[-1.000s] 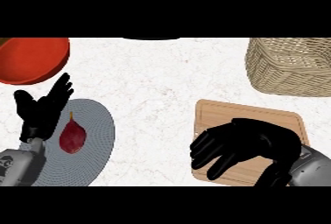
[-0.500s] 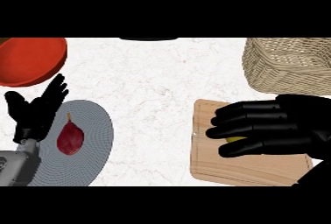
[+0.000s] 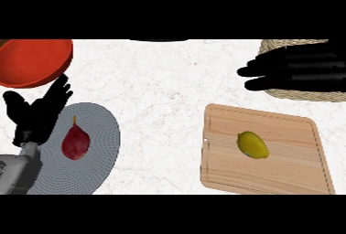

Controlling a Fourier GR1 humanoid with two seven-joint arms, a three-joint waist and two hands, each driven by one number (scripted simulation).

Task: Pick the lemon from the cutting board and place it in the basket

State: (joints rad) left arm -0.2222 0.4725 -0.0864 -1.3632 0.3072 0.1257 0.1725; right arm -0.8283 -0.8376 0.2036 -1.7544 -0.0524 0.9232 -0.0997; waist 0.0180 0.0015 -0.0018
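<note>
fingers (image 3: 260,71) of the right hand (image 3: 300,68) are held straight, gripping nothing, over the basket (image 3: 304,94) at the counter's (image 3: 162,91) far right. nearer, a board (image 3: 283,176) is laid flat, and the lemon (image 3: 252,144) is seen lying near its middle, untouched. for a clean pick, the hand should be lowered squarely over the lemon and curled round it before any lift. the left hand (image 3: 37,114) is rested open at the left edge.
</note>
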